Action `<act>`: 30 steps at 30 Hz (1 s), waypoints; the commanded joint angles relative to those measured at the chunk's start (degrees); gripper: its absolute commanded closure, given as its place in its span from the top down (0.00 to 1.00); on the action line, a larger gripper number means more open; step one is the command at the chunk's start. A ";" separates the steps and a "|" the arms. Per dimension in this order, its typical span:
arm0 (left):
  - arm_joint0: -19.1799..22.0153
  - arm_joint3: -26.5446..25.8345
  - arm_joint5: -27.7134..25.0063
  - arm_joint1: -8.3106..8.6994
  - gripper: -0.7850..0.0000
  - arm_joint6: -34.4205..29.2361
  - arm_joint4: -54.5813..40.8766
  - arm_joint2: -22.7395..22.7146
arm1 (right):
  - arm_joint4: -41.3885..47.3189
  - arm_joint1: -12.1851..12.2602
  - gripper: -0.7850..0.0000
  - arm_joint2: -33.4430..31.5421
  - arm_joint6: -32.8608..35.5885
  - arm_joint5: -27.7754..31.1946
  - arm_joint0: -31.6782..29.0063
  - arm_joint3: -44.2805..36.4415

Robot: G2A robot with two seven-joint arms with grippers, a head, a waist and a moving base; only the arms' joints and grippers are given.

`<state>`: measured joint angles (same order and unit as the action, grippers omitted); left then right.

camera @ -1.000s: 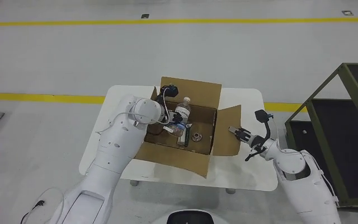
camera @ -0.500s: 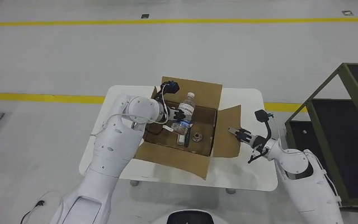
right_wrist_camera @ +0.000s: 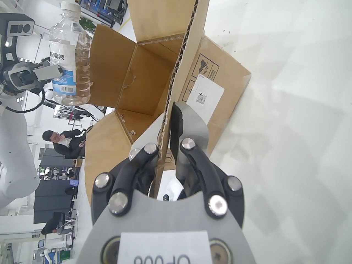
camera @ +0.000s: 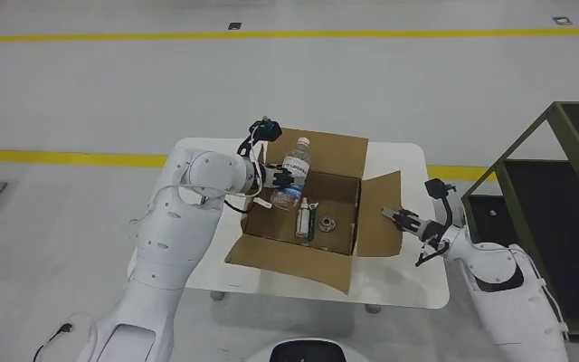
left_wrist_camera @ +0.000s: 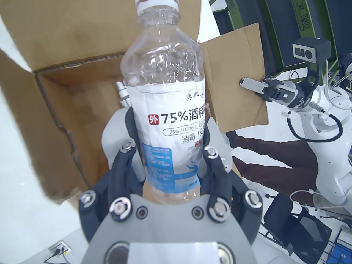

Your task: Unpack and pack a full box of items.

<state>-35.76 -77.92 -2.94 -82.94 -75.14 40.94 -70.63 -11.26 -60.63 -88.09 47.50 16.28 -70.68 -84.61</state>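
An open cardboard box [camera: 280, 253] stands on the white table [camera: 403, 281]. My left gripper [camera: 281, 187] is shut on a clear bottle with a white cap and a white-and-blue label [camera: 291, 169], held above the box's far left corner. In the left wrist view the fingers [left_wrist_camera: 214, 141] clamp the bottle [left_wrist_camera: 165, 83] around its label. My right gripper [camera: 396, 216] is shut on the box's right flap [camera: 380, 213], whose edge runs between its fingers [right_wrist_camera: 187, 127]. A small white spray bottle [camera: 303, 217] and a round metal part [camera: 327, 222] lie in the box.
A green metal rack [camera: 534, 172] stands right of the table, close to my right arm. Bare tabletop shows left of the box [camera: 181, 195] and along the front right.
My left gripper has lifted the bottle out of the box, up and toward its far left corner. The box and my right gripper on its flap have shifted to the right.
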 commanded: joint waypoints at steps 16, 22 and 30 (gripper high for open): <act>-7.00 -12.47 4.39 5.32 0.00 -12.85 17.88 -12.09 | -0.41 1.42 1.00 -0.82 4.62 7.30 5.27 7.30; -11.63 -10.84 3.70 6.28 0.00 -11.41 23.90 -12.11 | 0.96 1.37 1.00 -0.58 0.86 5.38 5.55 7.26; -16.76 -4.82 3.79 6.73 0.00 -3.78 27.09 -10.72 | -0.87 1.95 1.00 -4.51 -5.82 0.42 4.32 0.87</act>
<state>-51.94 -84.01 0.83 -76.25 -80.17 67.36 -81.69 -11.84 -58.75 -92.08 42.29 17.52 -66.12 -82.53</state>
